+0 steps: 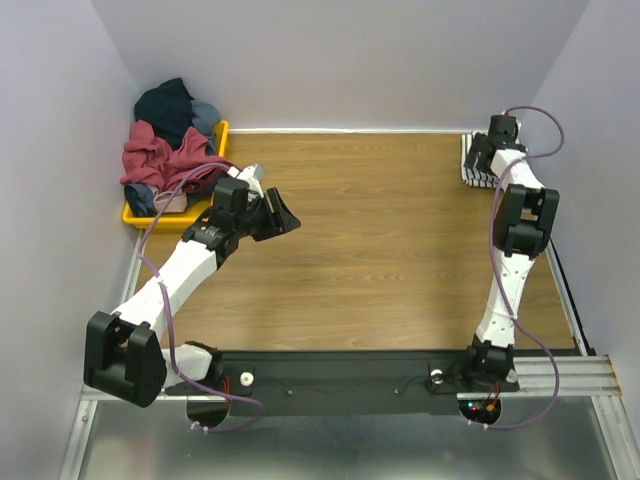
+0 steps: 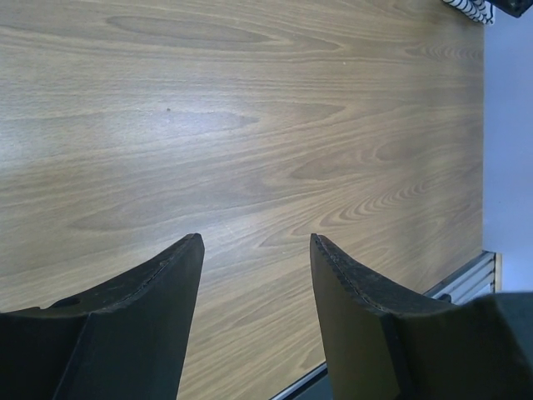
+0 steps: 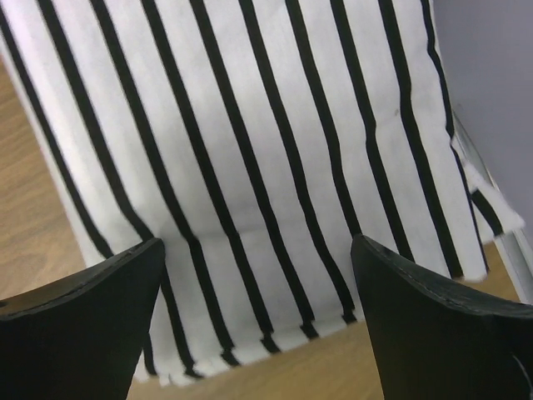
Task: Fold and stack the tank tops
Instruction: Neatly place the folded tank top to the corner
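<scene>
The striped tank top [image 3: 250,150] is lying folded in the far right corner of the table [image 1: 400,250], looking soft and floppy, so you are better off pinching its folded edge, with your right gripper [image 3: 258,243] hanging wide open over it and your left gripper [image 2: 256,237] open, both empty.

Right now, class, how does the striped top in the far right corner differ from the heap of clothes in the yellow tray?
The striped top lies flat; the heap of clothes is crumpled. The striped top is white with dark stripes; the heap is maroon, navy and grey-blue. The striped top rests on the table; the heap sits in the yellow tray. Both are cloth at the table's far edge.
</scene>
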